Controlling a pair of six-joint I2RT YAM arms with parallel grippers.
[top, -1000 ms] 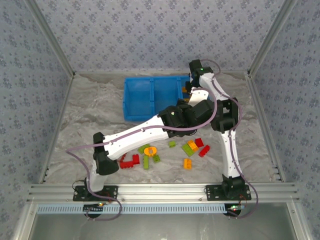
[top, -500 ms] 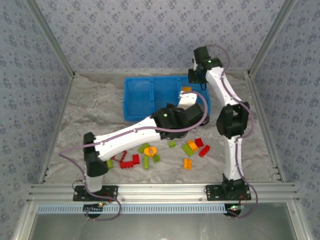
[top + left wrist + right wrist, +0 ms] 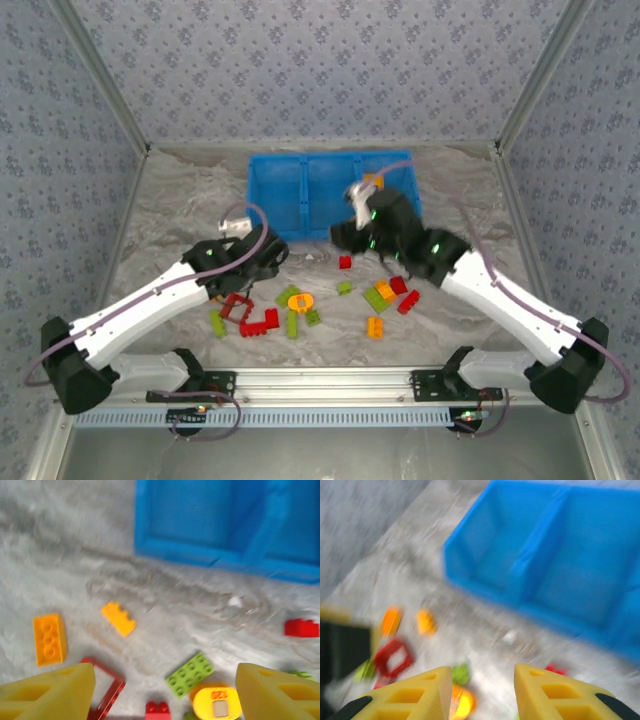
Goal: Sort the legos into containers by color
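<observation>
Two white robot arms are reaching from the near edge over a bench (image 3: 170, 220) draped in crumpled grey-white cloth. A blue bin (image 3: 300, 195) is sitting at the far middle of the bench, with dividers running near to far. An orange brick (image 3: 372, 182) is lying in its right-hand compartment.

The legos (image 3: 377, 298) are lying scattered on the cloth on the near side of the bin, between the two arms, in red, lime green and orange. An orange ring (image 3: 301, 300) is sitting near the middle of the scatter, and a red square frame (image 3: 235, 305) is lying toward the left. A small red brick (image 3: 345, 262) is lying apart from the rest, closest to the bin.

The left end effector (image 3: 266, 264) is hovering above the left part of the scatter. Seen from its wrist, its yellow fingers (image 3: 47, 692) are standing wide apart and holding nothing, with bricks showing on the cloth beyond them.

The right end effector (image 3: 340, 238) is hanging just on the near side of the bin, above the lone red brick. Its wrist view is blurred, but its yellow fingers (image 3: 405, 695) are standing moderately apart and gripping nothing.
</observation>
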